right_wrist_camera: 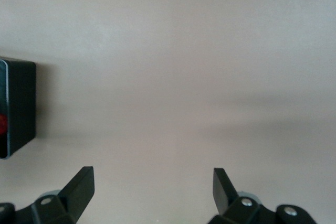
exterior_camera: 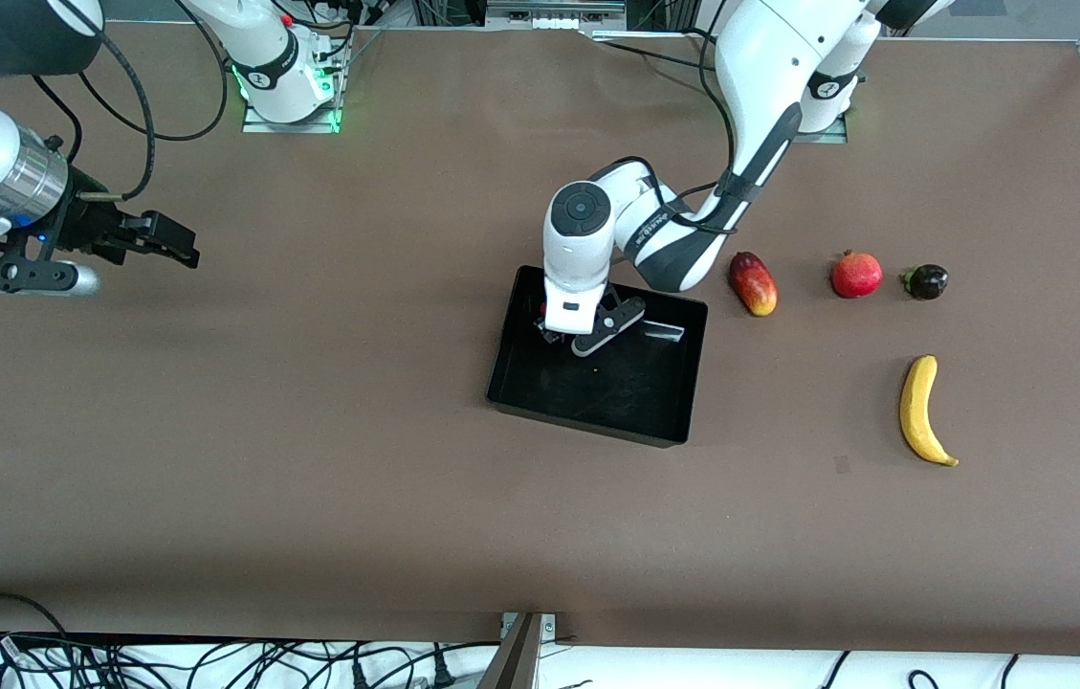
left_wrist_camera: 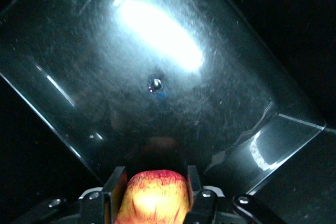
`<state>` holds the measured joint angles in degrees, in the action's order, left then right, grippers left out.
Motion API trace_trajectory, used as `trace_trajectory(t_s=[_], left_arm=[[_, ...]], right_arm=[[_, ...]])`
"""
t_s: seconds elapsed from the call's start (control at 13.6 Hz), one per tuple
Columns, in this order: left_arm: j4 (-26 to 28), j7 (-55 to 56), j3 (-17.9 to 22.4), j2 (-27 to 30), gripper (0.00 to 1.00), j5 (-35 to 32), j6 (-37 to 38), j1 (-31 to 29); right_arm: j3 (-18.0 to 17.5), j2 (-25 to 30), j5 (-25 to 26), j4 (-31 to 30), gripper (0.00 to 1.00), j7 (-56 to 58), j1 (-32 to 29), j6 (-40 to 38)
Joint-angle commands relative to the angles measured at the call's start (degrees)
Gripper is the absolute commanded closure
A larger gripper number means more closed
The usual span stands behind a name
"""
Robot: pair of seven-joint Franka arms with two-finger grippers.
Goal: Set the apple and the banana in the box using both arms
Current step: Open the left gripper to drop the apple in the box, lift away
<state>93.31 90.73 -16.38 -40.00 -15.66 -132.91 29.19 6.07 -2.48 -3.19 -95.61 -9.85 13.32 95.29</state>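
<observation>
My left gripper is down inside the black box, at the part farther from the front camera. In the left wrist view it is shut on the apple, red with yellow streaks, just over the box's glossy floor. In the front view the hand hides nearly all of the apple. The yellow banana lies on the table toward the left arm's end, nearer the front camera than the other fruit. My right gripper is open and empty over bare table at the right arm's end; its wrist view shows one corner of the box.
Three fruits lie in a row beside the box toward the left arm's end: a long red-yellow mango-like fruit, a smooth red round fruit with a crown tip and a small dark fruit. The brown table stretches wide around the box.
</observation>
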Motion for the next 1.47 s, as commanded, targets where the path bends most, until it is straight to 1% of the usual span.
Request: trace_trajectory(t_s=[0.0,0.07,0.15,0.22,0.29,0.44,0.51,0.59,0.66,0.81,0.88,0.95,1.1,1.17,1.25,1.32,1.39], left_arm=[[0.21,1.65,0.29,-0.77,1.00,-2.35,-0.60,0.69],[0.21,2.17,0.21,-1.13,1.00,-3.22,-0.68,0.78],[0.29,3.22,0.21,-1.48,0.79,-4.71,-1.38,0.78],[0.82,3.32,0.21,-1.57,0.19,-6.03,-1.82,0.78],[1.17,3.40,0.21,-1.66,0.00,-7.26,-1.92,0.78],[1.35,3.41,0.12,-1.31,0.00,-7.45,-1.04,0.69],[1.26,3.49,-0.84,-0.44,0.00,-6.93,0.96,0.43],[1.17,3.32,-2.33,1.49,0.00,-6.66,6.12,-0.53],[1.17,3.06,-2.60,3.94,0.00,-5.88,9.21,-1.93],[0.39,0.52,-2.69,8.08,0.00,-1.58,13.79,-4.74],[-0.23,-2.80,-2.43,9.75,0.00,1.39,15.90,-6.06],[-2.41,-6.66,-2.00,10.81,0.00,4.30,17.75,-7.73],[-7.68,-12.12,0.80,10.82,0.00,6.60,23.37,-9.84],[-9.27,-17.28,2.30,10.82,0.00,7.22,26.96,-11.16],[-9.98,-26.04,3.27,10.91,0.00,7.23,31.44,-13.35],[-10.16,-34.91,4.59,10.82,0.00,6.79,33.92,-15.02],[-9.73,-43.62,6.25,10.39,0.00,6.44,34.03,-17.48]], right_arm=[[-1.41,0.54,1.43,-1.16,0.00,0.70,-1.71,0.77],[-1.32,0.19,1.69,-0.90,0.00,0.62,-1.89,0.95],[-1.32,-0.16,2.56,-0.46,0.00,0.70,-1.98,1.47],[-0.89,-0.94,2.75,0.76,0.00,0.70,-2.06,0.95],[-0.45,-1.13,2.49,1.38,0.00,0.70,-2.07,0.95],[-0.53,-1.13,3.88,1.83,0.00,0.44,-1.45,0.34],[-0.45,-1.13,3.98,2.79,0.00,0.44,-1.80,0.25],[-0.53,-1.30,4.07,2.80,0.00,0.01,-1.45,0.16],[-0.53,-1.39,3.89,2.97,0.00,-0.09,-1.62,0.25],[-0.53,-1.39,3.89,3.15,0.00,-0.35,-1.71,0.60],[-0.45,-1.39,3.72,3.15,0.00,-0.18,-1.98,0.77],[-0.44,-1.39,3.72,3.24,0.00,-0.17,-1.89,0.77],[-0.53,-1.22,3.63,3.24,0.00,-0.26,-1.80,0.77],[-0.53,-1.22,3.54,3.24,0.00,-0.26,-1.80,0.86],[-0.53,-1.22,3.45,3.24,0.00,-0.26,-1.80,0.95],[-0.53,-1.22,3.36,3.24,0.00,-0.26,-1.80,1.21],[-0.62,-1.22,3.36,3.24,0.00,-0.26,-1.72,1.39]])
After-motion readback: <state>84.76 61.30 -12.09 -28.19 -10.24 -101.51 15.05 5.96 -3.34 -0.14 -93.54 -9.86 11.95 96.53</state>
